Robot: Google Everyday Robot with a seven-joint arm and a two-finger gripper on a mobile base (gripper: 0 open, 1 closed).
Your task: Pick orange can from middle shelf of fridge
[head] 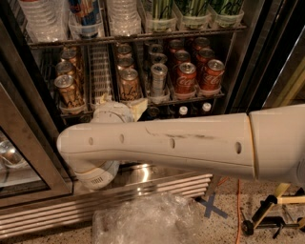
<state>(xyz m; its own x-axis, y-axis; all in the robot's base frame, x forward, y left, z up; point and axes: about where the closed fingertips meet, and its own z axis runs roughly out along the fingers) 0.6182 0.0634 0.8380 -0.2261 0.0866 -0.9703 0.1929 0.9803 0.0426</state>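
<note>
The fridge (249, 57) stands open, and its middle shelf (209, 95) carries lanes of cans. Orange cans fill two lanes: one row at the left with its front can (69, 90), another in the centre with its front can (128, 84). A silver-grey can (158, 78) and red Coca-Cola cans (185, 78) stand to their right. My white arm (181, 143) crosses the picture from the right. My gripper (121, 110) sits at the shelf's front rail, just below the centre orange can, and is mostly hidden behind the wrist.
Water bottles (43, 19) and green-labelled tubs (195, 9) fill the shelf above. Small bottles (183, 110) stand on the shelf below. The glass door (21, 157) hangs open at right. Crumpled clear plastic (143, 221), a blue tape cross (212, 207) and a yellow stand (267, 214) lie on the floor.
</note>
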